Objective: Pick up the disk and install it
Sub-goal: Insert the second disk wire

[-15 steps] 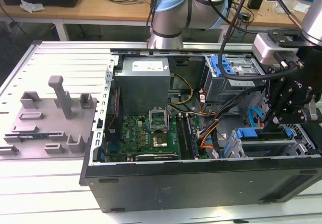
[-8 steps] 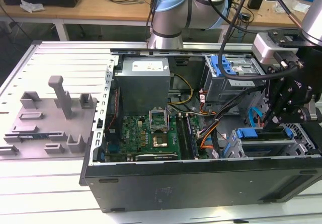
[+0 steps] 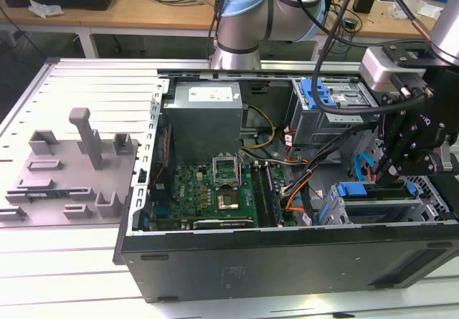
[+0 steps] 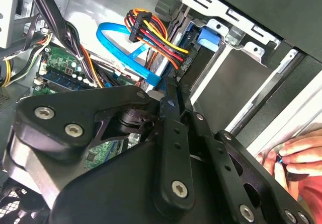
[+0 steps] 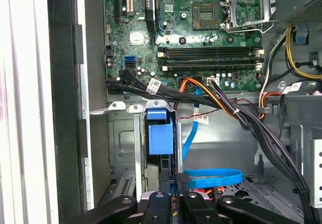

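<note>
The gripper hangs low inside the open computer case, at the exterior view's right, its black linkage drawn narrow over the drive bay. In the first wrist view its fingertips close on the top edge of the disk, which stands on edge in the metal bay with its blue carrier showing above the slot. It appears mostly seated, the grip kept high probably so the fingers stay clear of the bay walls. A light-blue data cable loops just beside the slot, and a bundle of orange, red and black wires runs from the green motherboard toward the bay. The grey power supply fills the far corner of the case. Well apart, at the exterior view's left, a grey fixture with upright posts sits on the slatted table. In the second wrist view, a person's hand rests by the case's edge.
</note>
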Robot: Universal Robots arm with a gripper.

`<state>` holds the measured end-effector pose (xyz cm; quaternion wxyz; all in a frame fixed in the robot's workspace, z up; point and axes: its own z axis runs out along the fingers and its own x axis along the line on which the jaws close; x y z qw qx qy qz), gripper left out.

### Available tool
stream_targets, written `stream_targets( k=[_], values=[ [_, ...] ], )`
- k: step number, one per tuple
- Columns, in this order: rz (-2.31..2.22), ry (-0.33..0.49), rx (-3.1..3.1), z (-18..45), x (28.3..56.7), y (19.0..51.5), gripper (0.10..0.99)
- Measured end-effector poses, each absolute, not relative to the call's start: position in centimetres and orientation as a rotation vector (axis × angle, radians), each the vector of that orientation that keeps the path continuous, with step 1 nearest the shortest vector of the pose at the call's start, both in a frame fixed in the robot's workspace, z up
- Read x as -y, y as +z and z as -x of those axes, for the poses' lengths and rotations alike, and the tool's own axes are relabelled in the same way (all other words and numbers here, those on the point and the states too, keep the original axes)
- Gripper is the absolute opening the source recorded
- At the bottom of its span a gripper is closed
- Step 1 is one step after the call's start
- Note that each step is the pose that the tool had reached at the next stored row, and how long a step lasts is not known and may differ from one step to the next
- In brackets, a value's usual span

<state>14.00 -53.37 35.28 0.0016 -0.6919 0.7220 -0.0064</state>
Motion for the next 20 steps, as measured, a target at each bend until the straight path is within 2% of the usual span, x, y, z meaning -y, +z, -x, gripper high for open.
stream_targets(
  k=[20],
  values=[
    [2.173,-0.018,-2.266,-14.28,53.37,34.86,0.161]
  ],
)
